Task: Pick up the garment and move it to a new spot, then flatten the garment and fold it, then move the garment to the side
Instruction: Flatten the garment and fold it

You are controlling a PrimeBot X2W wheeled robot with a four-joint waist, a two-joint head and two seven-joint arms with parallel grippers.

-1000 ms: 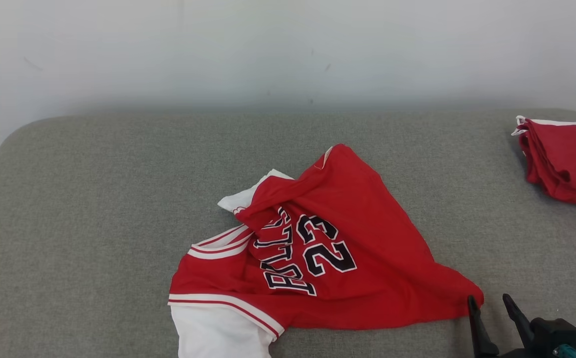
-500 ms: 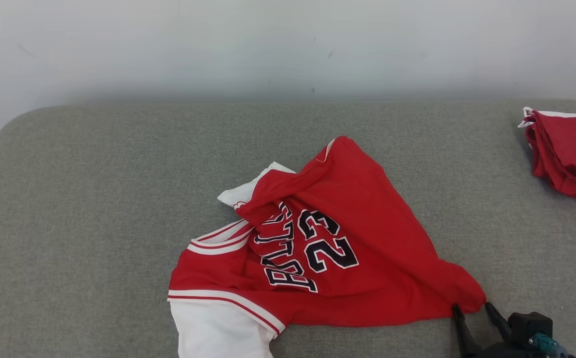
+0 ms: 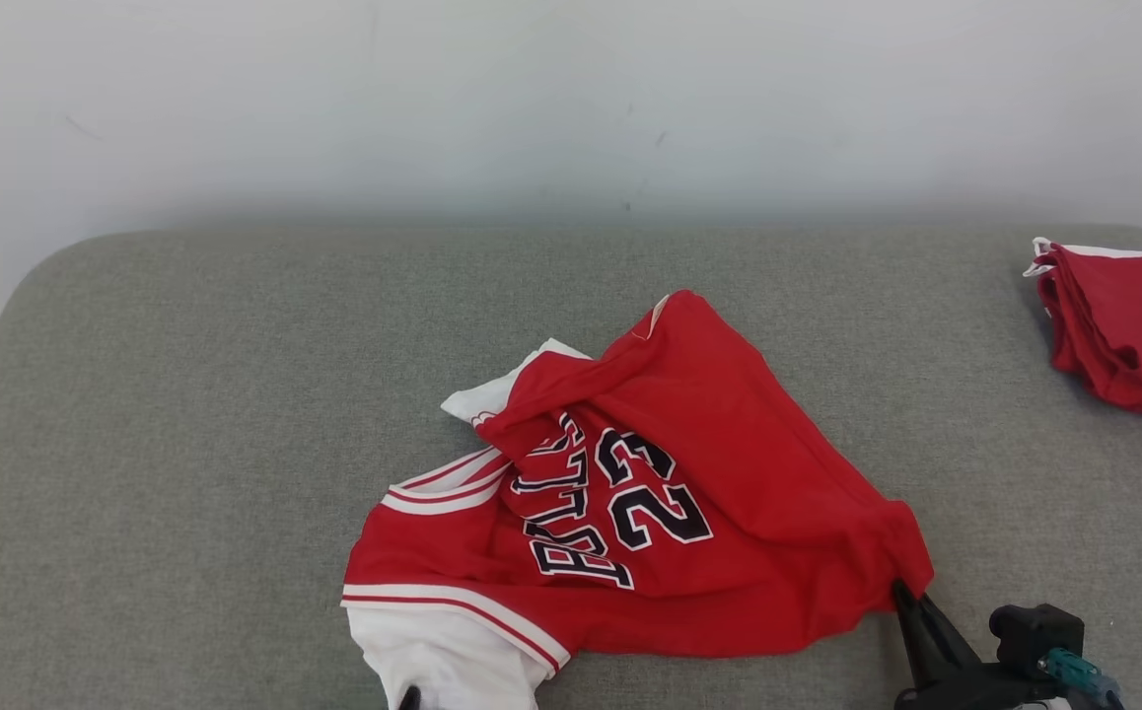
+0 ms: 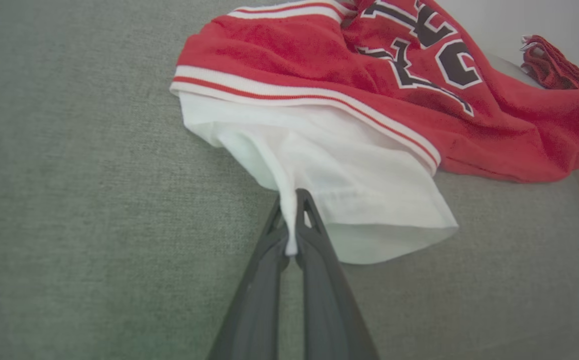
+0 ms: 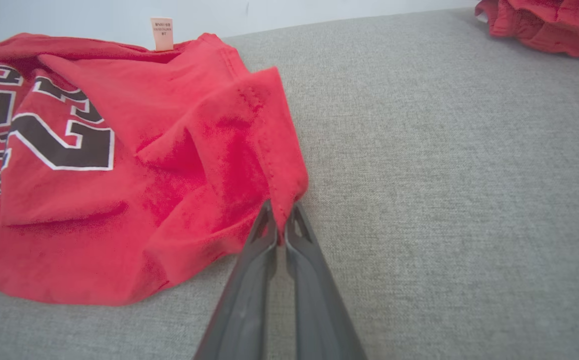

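We find the jersey crumpled on the grey pad, well left of the folded red stack. Its long axis runs from the white sleeve towards that stack, with a peak pointing away from us. Since a second ago both pincers have shut: the left gripper pinches the sleeve, the right gripper the red corner, now bunched. The cloth is red, white-trimmed, lettered "BULLS 23".

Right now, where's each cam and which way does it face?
Head: high on the robot, looking forward and down at the jersey on the grey cushion; right end effector at lower right.
Left wrist: looks along the left end effector, shut on the white sleeve.
Right wrist: along the right end effector, shut on the red hem corner.
All three share the jersey and the folded red pile.
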